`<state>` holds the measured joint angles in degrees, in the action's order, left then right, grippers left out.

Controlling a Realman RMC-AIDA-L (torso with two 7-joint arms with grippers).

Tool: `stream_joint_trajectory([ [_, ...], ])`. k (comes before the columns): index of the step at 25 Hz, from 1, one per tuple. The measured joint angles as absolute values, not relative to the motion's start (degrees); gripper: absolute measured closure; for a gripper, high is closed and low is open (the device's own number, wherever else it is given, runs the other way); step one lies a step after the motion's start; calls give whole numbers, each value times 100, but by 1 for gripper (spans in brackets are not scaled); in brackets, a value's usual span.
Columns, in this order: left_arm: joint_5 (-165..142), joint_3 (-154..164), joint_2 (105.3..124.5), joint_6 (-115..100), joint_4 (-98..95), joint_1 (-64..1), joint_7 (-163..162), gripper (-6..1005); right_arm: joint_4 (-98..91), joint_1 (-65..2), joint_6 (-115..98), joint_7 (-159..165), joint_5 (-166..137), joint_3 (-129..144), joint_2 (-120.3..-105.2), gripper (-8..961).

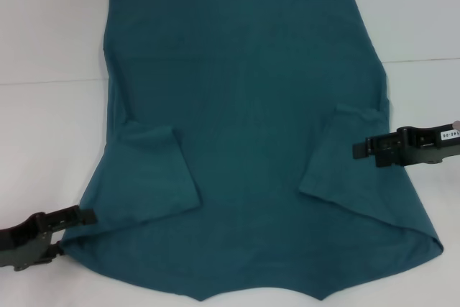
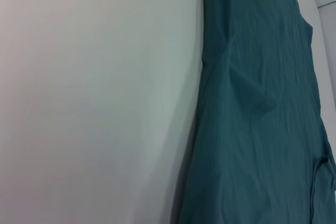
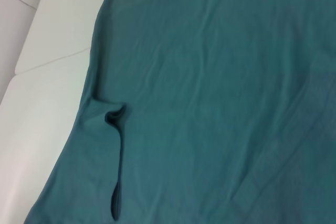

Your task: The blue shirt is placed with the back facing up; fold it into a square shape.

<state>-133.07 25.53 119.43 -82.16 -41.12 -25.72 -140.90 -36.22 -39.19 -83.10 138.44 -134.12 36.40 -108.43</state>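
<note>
On the table (image 1: pixel 43 34), blue shirt (image 1: pixel 244 127).

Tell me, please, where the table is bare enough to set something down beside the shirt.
Bare table lies left of the shirt, above the left gripper, and at the far right corner above the right gripper. The middle is all shirt, sleeves folded in.
</note>
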Motion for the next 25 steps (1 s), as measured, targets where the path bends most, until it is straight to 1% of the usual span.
stream_joint_trajectory([
  [2,-13311,2561,11932,-8148,-4044,-2615,-14121,95,-3622,-3913,-8310,13843,-13412,3634,-10845,205],
  [11,-13395,2616,11900,-8074,-4003,-2687,-14181,171,-3626,-3876,-8342,13832,-13412,3569,-10837,205],
  [22,-13441,2653,11898,-8088,-4007,-2706,-14170,594,-3630,-3864,-8349,13816,-13412,3568,-10828,205],
  [25,-13430,2654,11890,-8116,-4013,-2717,-14120,730,-3630,-3858,-8350,13816,-13412,3568,-10828,205],
])
